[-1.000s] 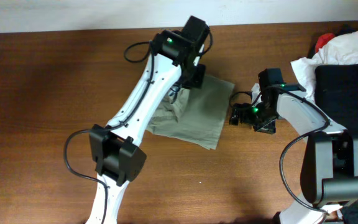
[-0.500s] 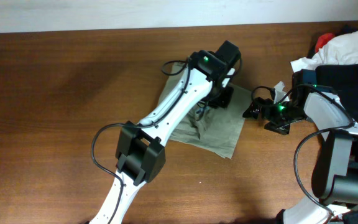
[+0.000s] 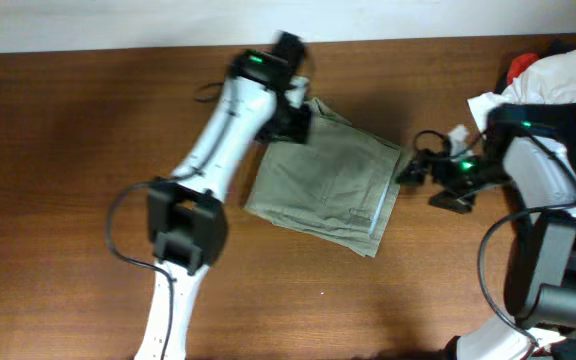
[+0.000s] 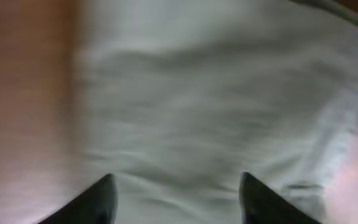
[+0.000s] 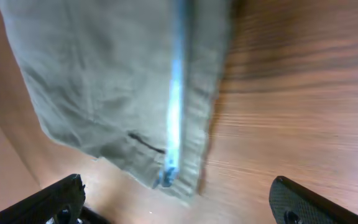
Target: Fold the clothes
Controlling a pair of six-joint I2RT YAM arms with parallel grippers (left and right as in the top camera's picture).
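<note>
An olive-green garment (image 3: pixel 328 190) lies folded into a rough rectangle in the middle of the table. My left gripper (image 3: pixel 293 110) hovers over its far left corner. In the blurred left wrist view the cloth (image 4: pixel 216 93) fills the middle of the frame and the gripper (image 4: pixel 176 202) is open, its dark fingertips (image 4: pixel 101 202) wide apart with nothing pinched between them. My right gripper (image 3: pixel 413 172) sits just off the garment's right edge, low over the wood. In the right wrist view it (image 5: pixel 179 205) is open and empty, with the garment's hem (image 5: pixel 110 81) ahead of it.
A heap of other clothes lies at the table's right end: white and red pieces (image 3: pixel 548 75) and a dark one (image 3: pixel 558 130). The table's back edge meets a white wall (image 3: pixel 118 20). Brown wooden tabletop (image 3: pixel 58 180) surrounds the garment.
My left gripper opened, let go of the cloth and pulled back to the left. The garment now lies flatter and spread wider. The right gripper shifted slightly.
</note>
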